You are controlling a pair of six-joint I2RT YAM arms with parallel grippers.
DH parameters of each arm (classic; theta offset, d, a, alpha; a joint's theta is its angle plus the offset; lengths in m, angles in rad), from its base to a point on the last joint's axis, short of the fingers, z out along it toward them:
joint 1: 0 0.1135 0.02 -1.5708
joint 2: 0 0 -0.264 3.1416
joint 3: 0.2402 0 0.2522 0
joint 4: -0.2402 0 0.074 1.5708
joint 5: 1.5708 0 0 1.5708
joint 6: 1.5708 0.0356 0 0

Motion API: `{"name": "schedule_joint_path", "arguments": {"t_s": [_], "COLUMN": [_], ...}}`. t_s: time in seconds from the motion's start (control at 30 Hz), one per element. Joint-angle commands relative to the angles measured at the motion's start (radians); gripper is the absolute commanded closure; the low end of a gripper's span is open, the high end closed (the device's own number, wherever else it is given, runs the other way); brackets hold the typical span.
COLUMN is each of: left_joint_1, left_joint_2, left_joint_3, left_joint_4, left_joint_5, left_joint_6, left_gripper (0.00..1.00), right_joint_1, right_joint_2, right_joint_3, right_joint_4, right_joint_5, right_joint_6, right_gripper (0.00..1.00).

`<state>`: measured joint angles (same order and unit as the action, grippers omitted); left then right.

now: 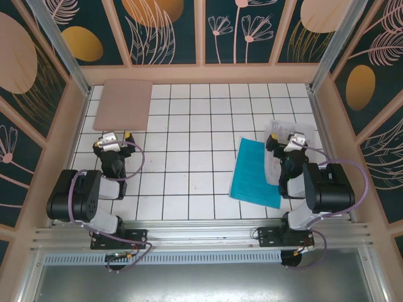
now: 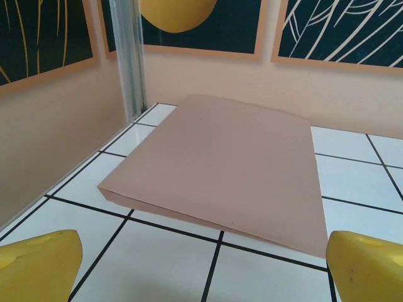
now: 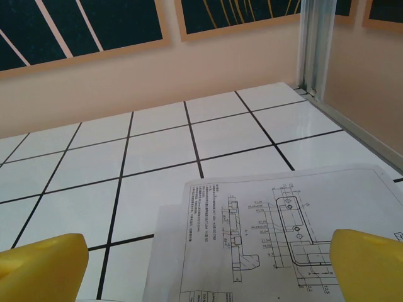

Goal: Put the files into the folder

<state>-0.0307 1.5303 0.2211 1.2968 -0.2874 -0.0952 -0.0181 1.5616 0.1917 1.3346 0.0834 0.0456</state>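
Observation:
The pinkish-brown folder (image 1: pixel 123 104) lies closed and flat at the table's back left; in the left wrist view the folder (image 2: pixel 227 163) sits just beyond my fingers, its near edge slightly raised. My left gripper (image 1: pixel 112 139) stands open just in front of it, holding nothing. The teal-blue sheet (image 1: pixel 255 171) lies at the right, partly covered by white printed sheets (image 1: pixel 280 129). My right gripper (image 1: pixel 288 143) hovers open over those white sheets; a printed drawing sheet (image 3: pixel 277 233) lies below its yellow fingertips (image 3: pixel 41 267).
A wooden wall (image 1: pixel 201 74) and aluminium posts (image 2: pixel 129 56) enclose the white tiled table (image 1: pixel 195 151). Open tiles stretch between folder and sheets.

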Motion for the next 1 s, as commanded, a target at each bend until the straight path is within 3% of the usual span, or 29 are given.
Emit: {"name": "schedule_joint_path", "arguments": {"t_s": [0.0,0.6,0.7,0.8,0.97], "left_joint_1": [0.005,0.005,0.005,0.001,-0.001], "left_joint_2": [-0.011,-0.01,-0.036,-0.16,-0.315], "left_joint_3": [0.001,0.001,-0.001,0.051,0.119], "left_joint_4": [0.004,0.004,-0.003,-0.207,-0.325], "left_joint_5": [0.016,0.016,0.001,-0.075,-0.156], "left_joint_6": [-0.01,-0.011,-0.014,-0.036,-0.067], "left_gripper": [0.01,0.01,0.01,0.01,0.01], "right_joint_1": [0.003,0.003,0.006,0.038,0.086], "right_joint_2": [0.003,0.001,-0.011,-0.09,-0.361], "right_joint_3": [0.015,0.012,-0.039,-0.098,-0.046], "right_joint_4": [0.014,0.018,0.11,0.158,-0.059], "right_joint_5": [-0.005,-0.006,0.019,0.107,0.251], "right_joint_6": [-0.02,-0.02,-0.019,-0.03,-0.015], "right_gripper": [0.01,0.01,0.01,0.01,0.01]}}
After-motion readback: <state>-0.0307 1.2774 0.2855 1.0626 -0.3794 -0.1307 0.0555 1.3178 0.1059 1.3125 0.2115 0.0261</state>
